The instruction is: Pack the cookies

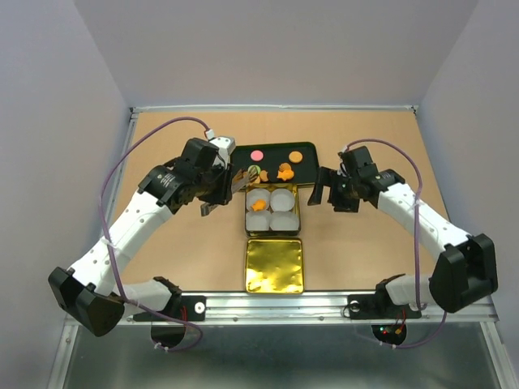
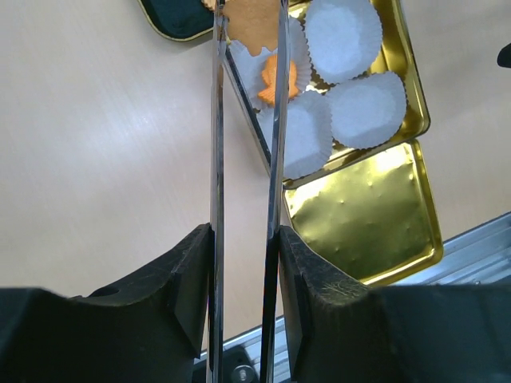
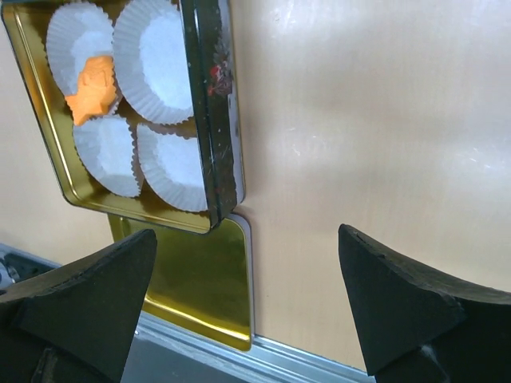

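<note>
1. The left tool [image 2: 246, 267] was pressed together on a pair of metal tongs [image 2: 217, 159]. The long blades appeared to be used so that the fingers stayed clear of the paper cups [image 2: 343, 36].
2. A tan-orange cookie [image 2: 249, 22] sat between the blades near their far end, over the edge of the tin [image 2: 411, 88] nearest the black tray [image 1: 276, 151]. The tips were out of frame, so the firmness of the pinch could not be told.
3. An orange fish-shaped cookie [image 2: 275, 80] lay in one cup. The other three cups held nothing.
4. A pink cookie [image 1: 257, 155], a round orange cookie [image 1: 296, 156] and an irregular orange cookie [image 1: 284, 171] lay on the tray.
5. The lid [image 1: 274, 265] lay inside-up, just in front of the tin.
6. The left arm was bent at the elbow and reached in from the left.
7. The right arm was bent. The right tool [image 3: 243, 303] was spread wide above the bare counter [image 1: 357, 243], just right of the tin, and held nothing. This was judged a standby pose.
</note>
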Controlling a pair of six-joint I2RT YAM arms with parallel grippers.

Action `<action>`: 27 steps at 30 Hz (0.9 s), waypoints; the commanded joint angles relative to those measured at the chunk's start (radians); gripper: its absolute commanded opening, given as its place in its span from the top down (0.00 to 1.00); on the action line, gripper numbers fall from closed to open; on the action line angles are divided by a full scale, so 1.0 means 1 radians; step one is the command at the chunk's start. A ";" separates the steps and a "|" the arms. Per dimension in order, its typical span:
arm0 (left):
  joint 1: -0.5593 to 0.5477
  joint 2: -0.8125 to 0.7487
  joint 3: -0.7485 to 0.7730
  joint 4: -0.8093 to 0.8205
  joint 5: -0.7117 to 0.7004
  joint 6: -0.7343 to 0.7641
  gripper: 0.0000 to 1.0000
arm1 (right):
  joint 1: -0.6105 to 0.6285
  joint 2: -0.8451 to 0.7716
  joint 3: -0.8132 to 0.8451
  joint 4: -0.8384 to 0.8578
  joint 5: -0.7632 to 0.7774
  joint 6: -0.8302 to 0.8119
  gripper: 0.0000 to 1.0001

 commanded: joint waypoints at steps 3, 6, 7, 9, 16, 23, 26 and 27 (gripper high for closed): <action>-0.011 -0.073 -0.061 0.038 0.063 0.020 0.69 | -0.004 -0.141 -0.095 0.093 0.111 0.093 0.00; -0.014 -0.090 -0.087 0.049 0.087 0.008 0.69 | -0.002 -0.238 -0.157 0.132 0.125 0.115 0.00; -0.018 -0.093 -0.102 0.052 0.089 0.003 0.69 | -0.004 -0.264 -0.177 0.156 0.145 0.133 0.00; -0.027 -0.096 -0.122 0.058 0.094 -0.006 0.69 | -0.004 -0.351 -0.230 0.190 0.178 0.162 0.00; -0.075 -0.093 -0.154 0.069 0.081 -0.015 0.69 | -0.004 -0.522 -0.349 0.213 0.274 0.233 0.00; -0.135 -0.098 -0.181 0.065 0.074 -0.049 0.70 | -0.004 -0.554 -0.373 0.213 0.291 0.233 0.00; -0.152 -0.098 -0.185 0.048 0.061 -0.064 0.69 | -0.004 -0.556 -0.375 0.213 0.292 0.227 0.00; -0.156 -0.092 -0.185 0.037 0.052 -0.078 0.69 | -0.004 -0.556 -0.376 0.215 0.292 0.227 0.00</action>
